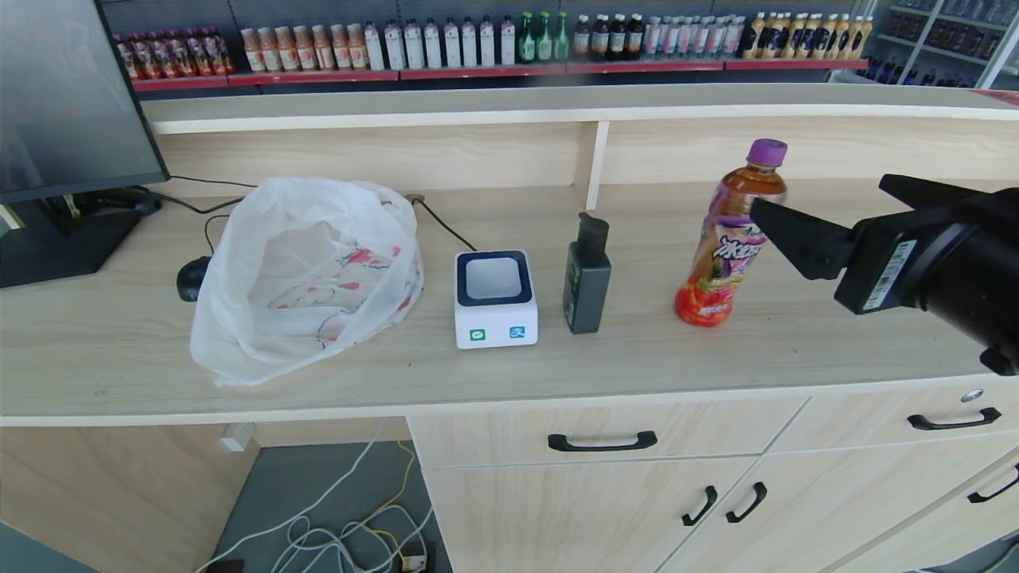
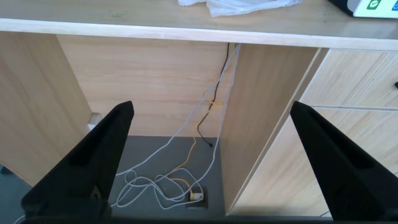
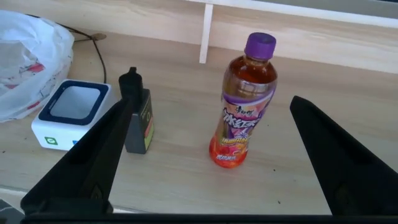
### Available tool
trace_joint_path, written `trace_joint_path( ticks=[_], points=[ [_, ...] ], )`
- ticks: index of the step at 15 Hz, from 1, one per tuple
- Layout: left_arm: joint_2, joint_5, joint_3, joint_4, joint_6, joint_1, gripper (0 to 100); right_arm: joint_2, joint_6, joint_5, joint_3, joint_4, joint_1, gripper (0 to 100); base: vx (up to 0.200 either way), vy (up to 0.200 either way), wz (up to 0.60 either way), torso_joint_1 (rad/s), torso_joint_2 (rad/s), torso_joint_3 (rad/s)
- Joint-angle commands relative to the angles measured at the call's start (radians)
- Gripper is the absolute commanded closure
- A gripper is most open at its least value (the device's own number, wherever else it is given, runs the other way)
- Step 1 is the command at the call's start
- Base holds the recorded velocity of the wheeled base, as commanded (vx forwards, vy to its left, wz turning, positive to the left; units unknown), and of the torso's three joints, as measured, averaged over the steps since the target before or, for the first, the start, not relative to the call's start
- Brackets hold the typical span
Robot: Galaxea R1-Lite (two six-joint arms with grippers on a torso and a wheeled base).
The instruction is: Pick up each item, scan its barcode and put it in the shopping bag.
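A drink bottle with a purple cap and an orange-pink label stands upright on the wooden counter; it appears again as the bottle in the right wrist view. My right gripper hovers open just right of the bottle, one fingertip in front of its shoulder. Left of the bottle stands a black bottle, then a white box scanner. A white plastic shopping bag lies open at the left. My left gripper is open in front of the counter edge, facing the cabinet recess.
A monitor and a black mouse sit at the far left. Cables hang under the counter. Drawers with black handles front the cabinet. A raised ledge backs the counter, with bottle shelves behind.
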Motion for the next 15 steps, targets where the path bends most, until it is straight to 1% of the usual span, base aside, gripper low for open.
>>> trace_joint_path(
  ticks=[1,4,7,8,10,13,14,15],
  points=[
    [0.000,0.000,0.000,0.000,0.000,0.000,0,0.056,-0.001,0.000,0.006,-0.017,0.008,0,0.000,0.000,0.00,0.000,0.00,0.000],
    [0.000,0.000,0.000,-0.002,0.000,0.000,0,0.097,0.029,0.009,0.034,-0.034,0.019,0,0.000,0.000,0.00,0.000,0.00,0.000],
    [0.000,0.000,0.000,-0.002,0.000,0.000,0,0.177,0.091,0.009,0.034,-0.109,0.059,0,0.000,0.000,0.00,0.000,0.00,0.000],
    [0.000,0.000,0.000,0.000,0.000,0.000,0,0.215,0.090,0.009,0.036,-0.160,0.072,0,0.000,0.000,0.00,0.000,0.00,0.000],
    [0.000,0.000,0.000,0.000,0.000,0.000,0,0.228,0.064,0.009,0.034,-0.168,0.071,0,0.000,0.000,0.00,0.000,0.00,0.000],
    [0.000,0.000,0.000,0.000,0.000,0.000,0,0.267,0.090,0.009,0.036,-0.189,0.071,0,0.000,0.000,0.00,0.000,0.00,0.000],
    [0.000,0.000,0.000,-0.002,0.000,0.000,0,0.329,0.122,0.009,0.032,-0.278,0.071,0,0.000,0.000,0.00,0.000,0.00,0.000],
    [0.000,0.000,0.000,0.000,0.000,0.000,0,0.372,0.124,0.009,0.034,-0.364,0.068,0,0.000,0.000,0.00,0.000,0.00,0.000]
  ],
)
